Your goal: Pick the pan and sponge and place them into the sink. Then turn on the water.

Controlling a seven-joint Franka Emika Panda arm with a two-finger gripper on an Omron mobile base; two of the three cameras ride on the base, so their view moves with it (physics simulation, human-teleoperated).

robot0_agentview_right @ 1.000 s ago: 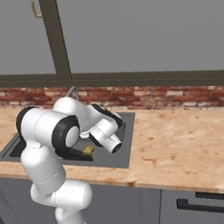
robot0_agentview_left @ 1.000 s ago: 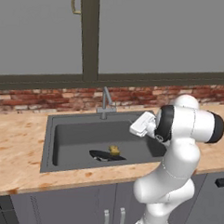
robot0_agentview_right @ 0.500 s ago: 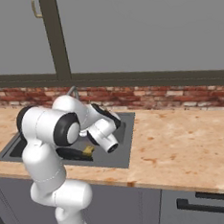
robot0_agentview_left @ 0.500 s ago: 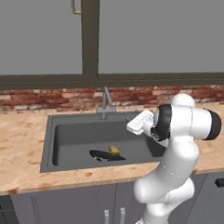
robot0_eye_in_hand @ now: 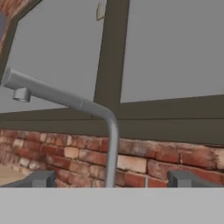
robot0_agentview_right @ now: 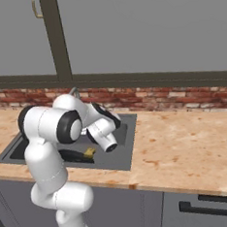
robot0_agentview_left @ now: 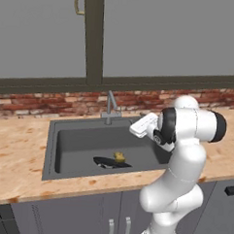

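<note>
Left base view. Pan and sponge already down in the sink, below and to the left of the gripper, sponge touching or just beside the pan's far edge. Faucet just beyond and left of the gripper, upright at the sink's back rim. No stream at the spout, so judged remaining step: water on. Pan's long axis roughly parallel to the counter front; handle direction too small to tell.

Right base view. Gripper hidden behind the arm's wrist. Pan and sponge low in the sink, beneath the wrist, well apart from it. Risk, as a judgement: an approach from this height could strike the faucet stem sideways instead of reaching the control, and a sweep too low could knock the sponge off the pan's edge.

Hand view. Finger tips set wide apart, nothing between them. Faucet stem rising between the tips, straight ahead. Spout running up and to the left from the bend, outlet at its far left end, pointing down in this view; long axis diagonal. Risk: jaws closing on the stem rather than a lever, leaving the water off. No lever identifiable here.
</note>
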